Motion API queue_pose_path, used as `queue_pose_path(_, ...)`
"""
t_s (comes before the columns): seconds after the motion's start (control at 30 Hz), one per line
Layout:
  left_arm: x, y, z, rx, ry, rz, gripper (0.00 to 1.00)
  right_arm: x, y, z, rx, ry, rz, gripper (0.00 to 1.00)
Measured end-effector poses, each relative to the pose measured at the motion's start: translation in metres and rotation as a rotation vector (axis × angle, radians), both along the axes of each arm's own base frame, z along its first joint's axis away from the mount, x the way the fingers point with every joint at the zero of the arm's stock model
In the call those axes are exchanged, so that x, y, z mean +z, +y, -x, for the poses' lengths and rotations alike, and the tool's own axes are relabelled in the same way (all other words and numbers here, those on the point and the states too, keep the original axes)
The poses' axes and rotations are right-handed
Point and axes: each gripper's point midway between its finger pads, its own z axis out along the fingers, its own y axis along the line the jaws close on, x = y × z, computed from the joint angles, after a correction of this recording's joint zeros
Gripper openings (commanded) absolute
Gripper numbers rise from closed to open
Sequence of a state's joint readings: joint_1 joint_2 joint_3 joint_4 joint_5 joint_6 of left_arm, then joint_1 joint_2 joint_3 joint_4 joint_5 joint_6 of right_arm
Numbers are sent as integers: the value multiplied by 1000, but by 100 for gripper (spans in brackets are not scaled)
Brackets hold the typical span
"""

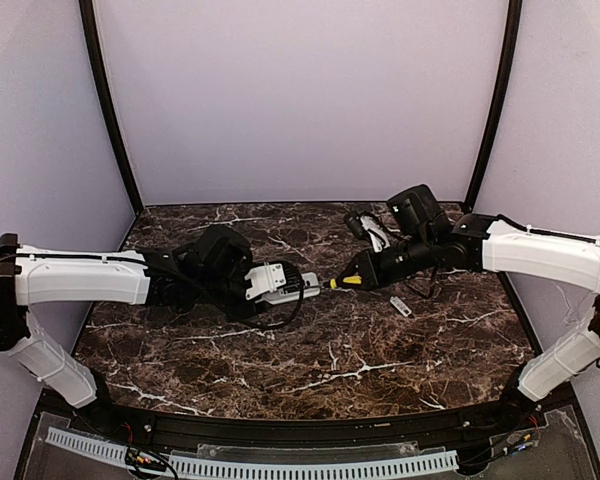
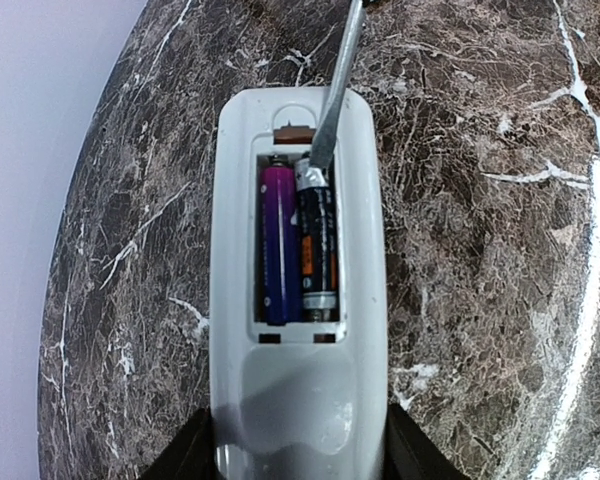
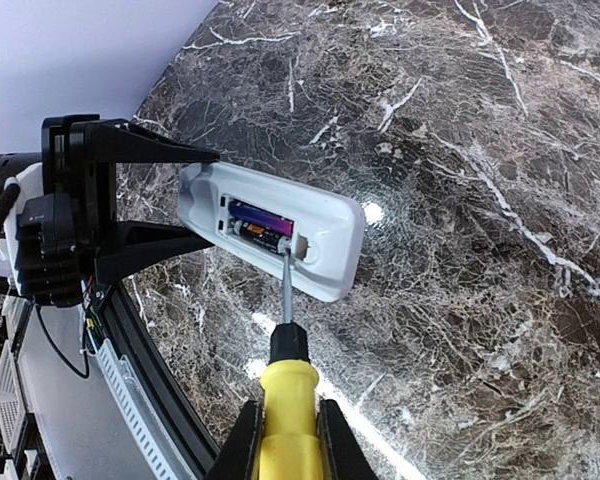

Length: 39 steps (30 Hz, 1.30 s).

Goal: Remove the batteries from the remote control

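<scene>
My left gripper [image 1: 252,283] is shut on the white remote control [image 1: 280,281] and holds it with the open compartment facing up. In the left wrist view the remote [image 2: 298,390] sits between the black fingers [image 2: 185,458]. Two batteries lie side by side in the recess: a purple one [image 2: 278,245] and a black-and-orange one [image 2: 319,250]. My right gripper [image 3: 288,445] is shut on a yellow-handled screwdriver [image 3: 288,395]. Its metal shaft [image 2: 338,80] reaches into the compartment, with the tip at the far end of the black-and-orange battery [image 3: 262,236].
The small flat grey cover [image 1: 401,306] lies on the dark marble table [image 1: 330,370] to the right of the remote. A black-and-white camera mount sits on the wrist of the right arm. Purple walls enclose the table.
</scene>
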<state>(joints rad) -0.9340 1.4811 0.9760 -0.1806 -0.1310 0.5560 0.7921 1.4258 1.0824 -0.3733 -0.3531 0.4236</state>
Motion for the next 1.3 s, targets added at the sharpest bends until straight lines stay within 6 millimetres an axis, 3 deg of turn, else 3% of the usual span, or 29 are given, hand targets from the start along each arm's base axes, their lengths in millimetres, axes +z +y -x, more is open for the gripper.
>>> queue_pose_path(0.3, -27, -20, 18, -23, 56, -39, 0, -17, -11, 4, -27, 45, 73, 0)
queue_pose_path(0.7, -64, -40, 48, -48, 187, -45, 0, -58, -32, 32, -43, 153, 144, 0)
queue_pose_path(1.3, -68, -51, 56, -66, 149, -64, 0, -60, -39, 39, -54, 182, 168, 0)
